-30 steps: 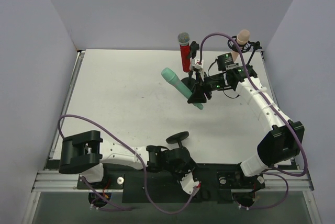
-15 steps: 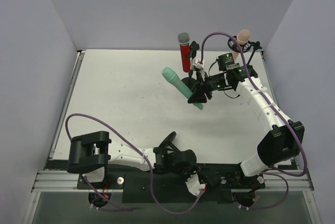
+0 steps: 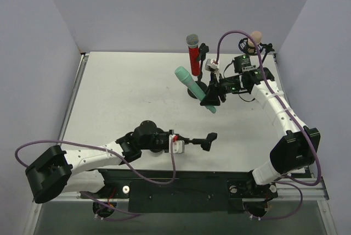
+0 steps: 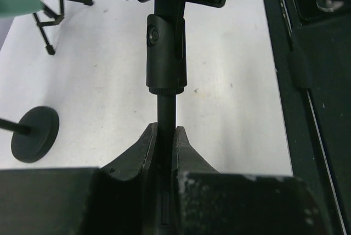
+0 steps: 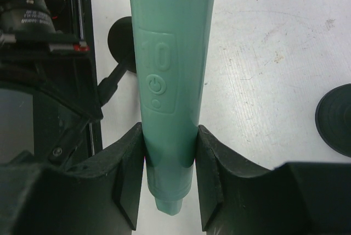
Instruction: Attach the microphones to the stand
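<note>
**Left gripper** (image 4: 164,139): mine, clenched on the thin pole of a black stand (image 4: 164,54). My wrist view shows the stand's swivel joint and clip just past my fingers. The top view shows only the dark clip end over the near middle of the table (image 3: 120,98).

**Right gripper** (image 5: 170,152): mine, clamped on the lower body of the mint green microphone (image 5: 167,70). My wrist view shows its power button and a round stand base (image 5: 335,119) on the table to one side. The top view shows the microphone tilted, head up and to the left.

**Red microphone** (image 3: 193,59): upright at the far edge, top view only.

**Peach-pink microphone** (image 3: 253,39): far right corner, top view only.
</note>
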You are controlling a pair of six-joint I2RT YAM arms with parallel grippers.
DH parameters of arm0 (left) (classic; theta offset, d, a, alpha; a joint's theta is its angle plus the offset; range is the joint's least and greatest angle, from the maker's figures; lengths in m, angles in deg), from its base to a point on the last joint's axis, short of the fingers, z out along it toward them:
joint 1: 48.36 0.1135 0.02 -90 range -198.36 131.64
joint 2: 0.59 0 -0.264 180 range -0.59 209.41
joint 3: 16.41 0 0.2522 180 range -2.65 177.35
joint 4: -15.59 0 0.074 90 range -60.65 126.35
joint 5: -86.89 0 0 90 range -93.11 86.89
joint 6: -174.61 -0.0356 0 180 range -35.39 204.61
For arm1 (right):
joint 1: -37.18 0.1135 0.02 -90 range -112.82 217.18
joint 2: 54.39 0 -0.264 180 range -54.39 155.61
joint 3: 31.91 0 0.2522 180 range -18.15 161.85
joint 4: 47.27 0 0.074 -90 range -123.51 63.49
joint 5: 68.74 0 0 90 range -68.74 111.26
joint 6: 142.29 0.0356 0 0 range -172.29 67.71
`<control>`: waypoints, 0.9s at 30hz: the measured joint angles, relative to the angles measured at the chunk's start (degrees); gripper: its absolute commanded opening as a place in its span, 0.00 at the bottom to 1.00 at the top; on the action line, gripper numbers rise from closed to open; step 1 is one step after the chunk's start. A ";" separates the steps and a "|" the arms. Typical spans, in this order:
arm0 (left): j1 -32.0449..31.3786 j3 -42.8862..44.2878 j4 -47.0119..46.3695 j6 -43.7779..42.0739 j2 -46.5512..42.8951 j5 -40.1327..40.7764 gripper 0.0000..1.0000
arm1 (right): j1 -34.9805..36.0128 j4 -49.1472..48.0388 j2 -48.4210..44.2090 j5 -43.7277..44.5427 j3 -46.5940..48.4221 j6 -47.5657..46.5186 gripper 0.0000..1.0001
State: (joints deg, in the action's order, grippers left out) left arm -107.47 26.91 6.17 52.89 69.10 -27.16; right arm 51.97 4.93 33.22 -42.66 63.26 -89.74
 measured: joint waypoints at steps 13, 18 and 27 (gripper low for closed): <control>19.91 -2.21 -37.05 26.88 6.95 -19.28 0.00 | -3.63 -9.29 -1.70 1.86 -2.54 12.33 0.00; 21.68 -1.46 -45.03 33.68 12.70 -22.45 0.00 | -5.92 -14.80 -3.67 2.03 -4.33 18.12 0.00; 22.84 -5.18 -53.77 37.22 19.56 -21.07 0.00 | -6.05 -19.12 -4.04 1.75 -6.16 22.49 0.00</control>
State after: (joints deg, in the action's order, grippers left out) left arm -84.63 21.73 -47.59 90.11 88.66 -48.23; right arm 45.91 -14.19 29.18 -40.91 57.10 -67.25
